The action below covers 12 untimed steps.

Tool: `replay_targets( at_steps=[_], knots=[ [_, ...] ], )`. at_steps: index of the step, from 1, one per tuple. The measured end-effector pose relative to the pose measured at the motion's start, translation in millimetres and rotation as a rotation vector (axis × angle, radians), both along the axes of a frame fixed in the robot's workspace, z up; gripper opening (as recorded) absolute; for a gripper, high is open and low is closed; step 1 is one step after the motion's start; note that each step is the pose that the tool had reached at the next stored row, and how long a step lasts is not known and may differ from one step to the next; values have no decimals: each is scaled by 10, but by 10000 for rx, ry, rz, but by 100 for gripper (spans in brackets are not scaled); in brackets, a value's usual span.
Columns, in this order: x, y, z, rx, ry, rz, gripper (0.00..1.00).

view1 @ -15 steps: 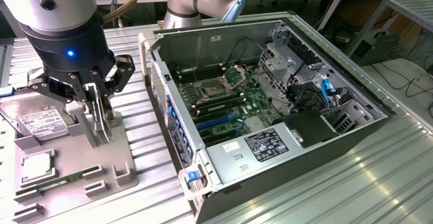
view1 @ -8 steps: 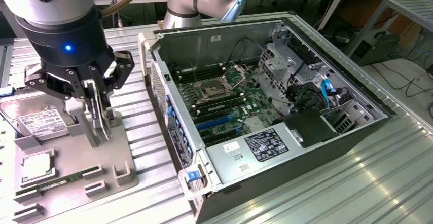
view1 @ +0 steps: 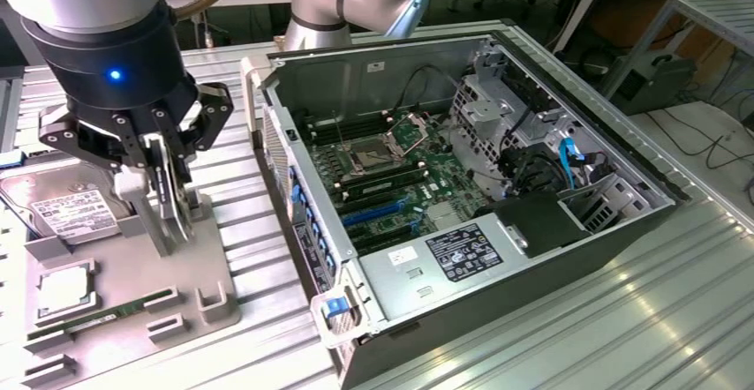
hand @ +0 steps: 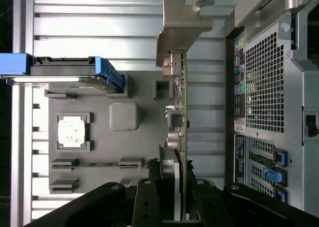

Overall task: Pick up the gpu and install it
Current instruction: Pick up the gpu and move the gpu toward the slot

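My gripper (view1: pixel 168 168) hangs over the grey parts tray (view1: pixel 136 271) at the exterior view's left, shut on the gpu (view1: pixel 176 192), which stands on edge between the fingers. In the wrist view the gpu (hand: pixel 183 105) runs edge-on away from my gripper (hand: pixel 178 162), with its silver end bracket (hand: pixel 180 27) at the far end. Whether its lower edge is clear of the tray (hand: pixel 137 147) I cannot tell. The open computer case (view1: pixel 566 258) lies to the exterior view's right, its motherboard (view1: pixel 407 187) exposed.
On the tray lie a hard drive (view1: pixel 71 213) with blue rails (hand: pixel 107 72), a processor (view1: pixel 65 288) (hand: pixel 72 132) and a green memory stick (view1: pixel 106 312) (hand: pixel 97 163). The case's rear panel (hand: pixel 269 112) stands close beside the gpu. The robot's base (view1: pixel 353 2) is behind the case.
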<state>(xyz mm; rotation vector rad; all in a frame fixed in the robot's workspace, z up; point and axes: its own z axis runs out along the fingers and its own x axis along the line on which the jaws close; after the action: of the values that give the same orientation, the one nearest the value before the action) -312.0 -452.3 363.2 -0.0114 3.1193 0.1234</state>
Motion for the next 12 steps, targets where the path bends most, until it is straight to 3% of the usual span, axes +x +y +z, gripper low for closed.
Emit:
replay_targets(
  at_steps=[12],
  knots=[
    [0, -1, 98, 0, -1, 0, 28]
  ],
)
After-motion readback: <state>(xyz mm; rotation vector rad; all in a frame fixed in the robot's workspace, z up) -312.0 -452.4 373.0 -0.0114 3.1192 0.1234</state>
